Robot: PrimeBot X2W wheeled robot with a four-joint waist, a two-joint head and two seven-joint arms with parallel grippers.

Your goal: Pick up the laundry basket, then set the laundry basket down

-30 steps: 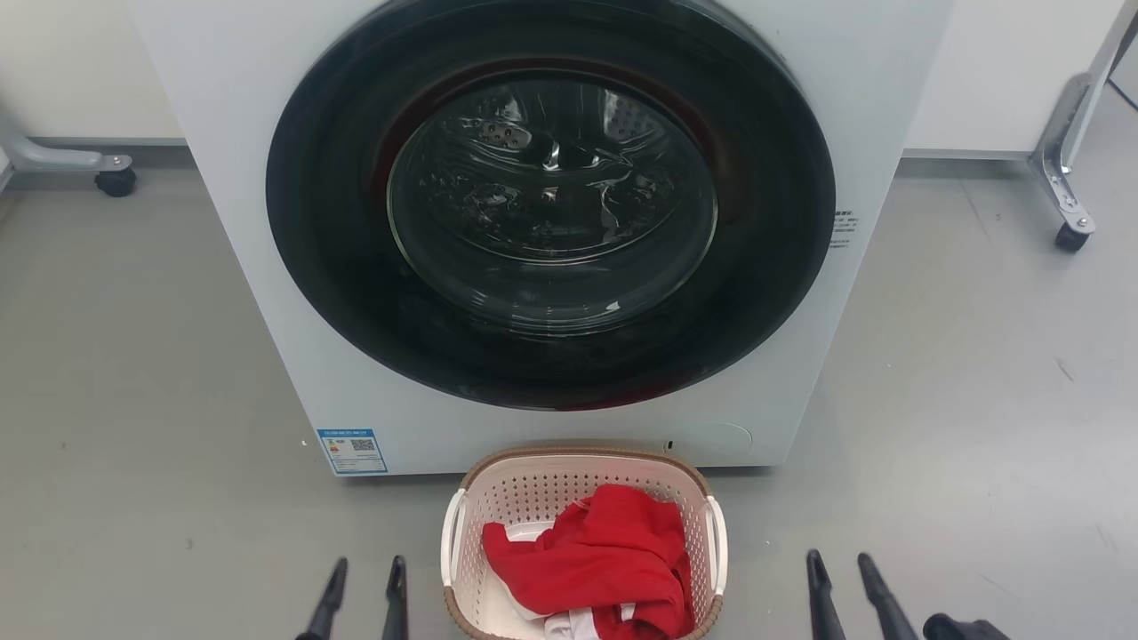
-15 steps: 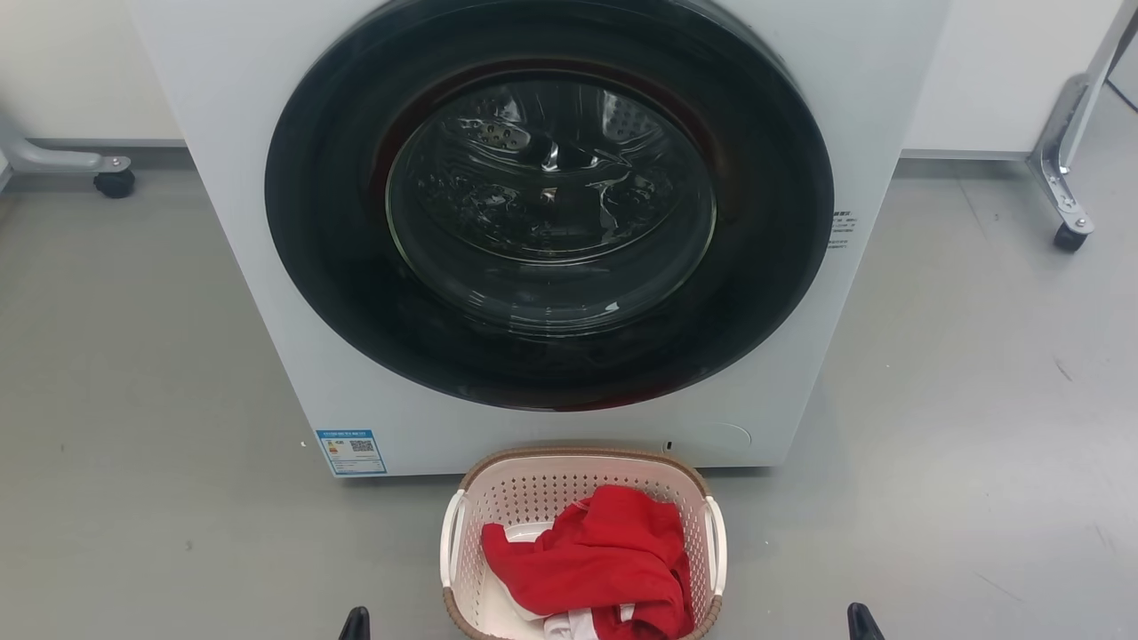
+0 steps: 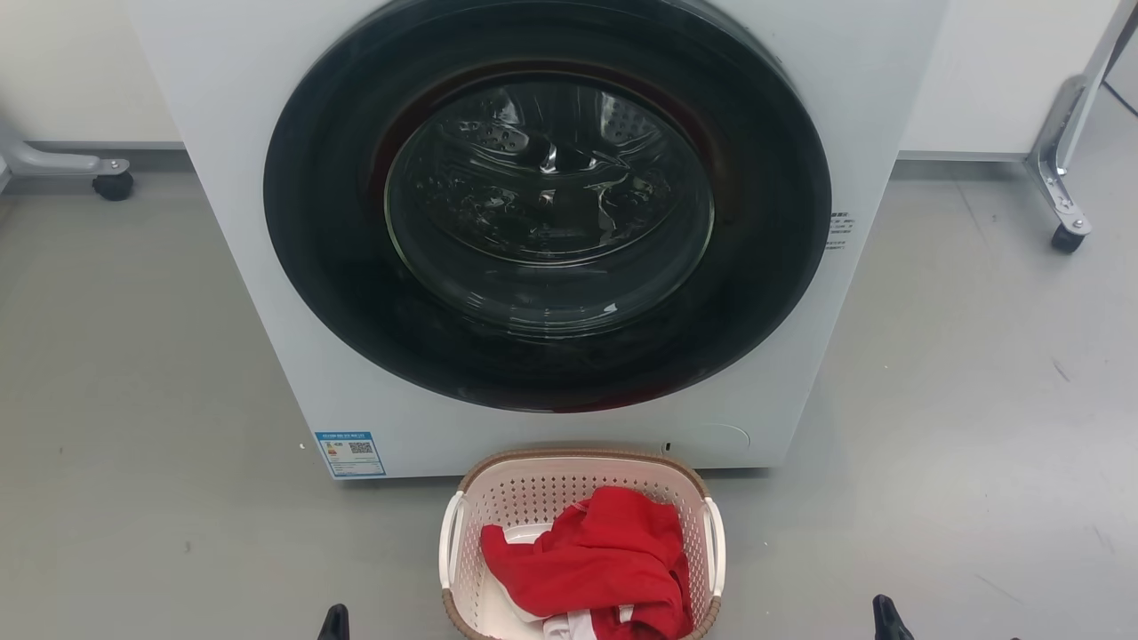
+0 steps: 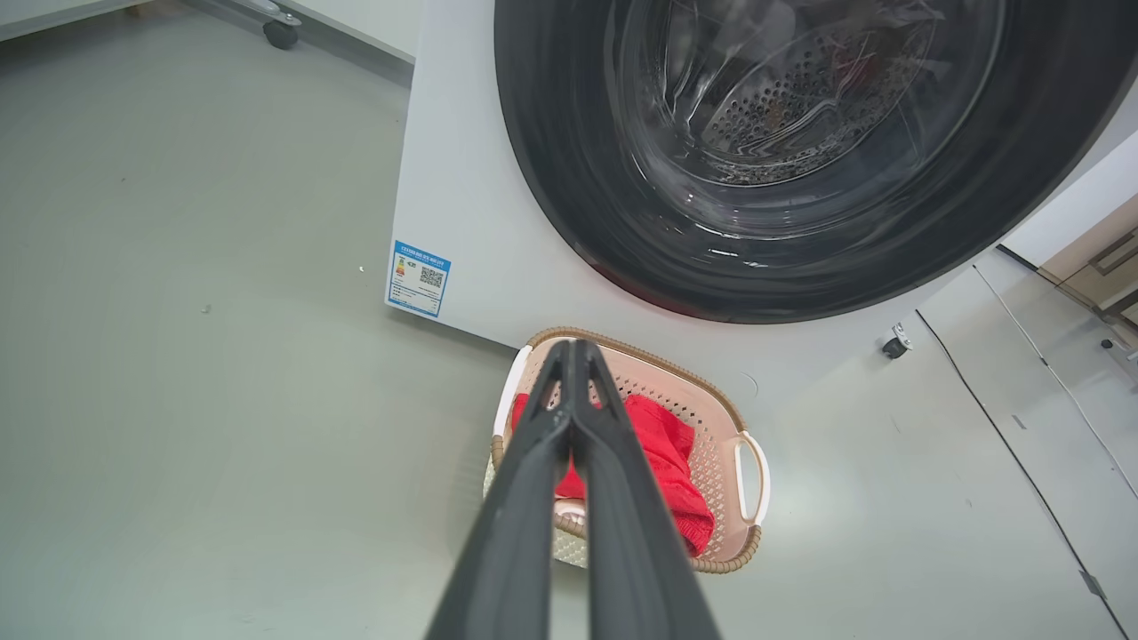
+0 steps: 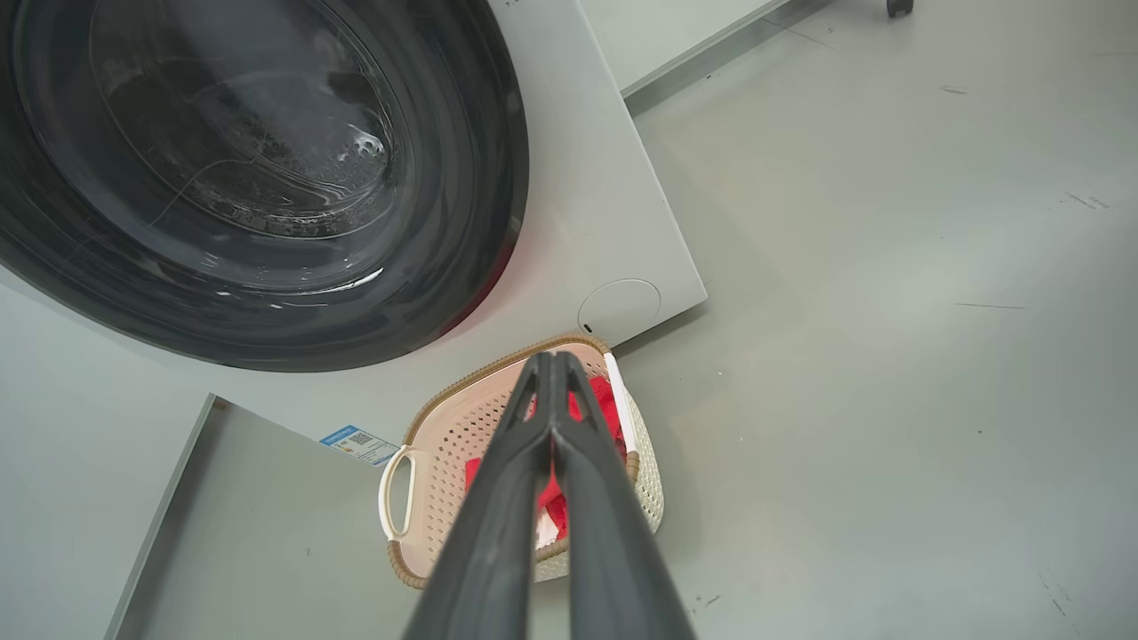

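Though clear of the laundry basket (image 3: 582,456), left hand (image 4: 570,348) and right hand (image 5: 551,357) closed, empty; bare floor (image 3: 160,400) either side.

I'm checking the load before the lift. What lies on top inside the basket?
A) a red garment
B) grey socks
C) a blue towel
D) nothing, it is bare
A: the head view shows a crumpled red garment piled inside the basket.
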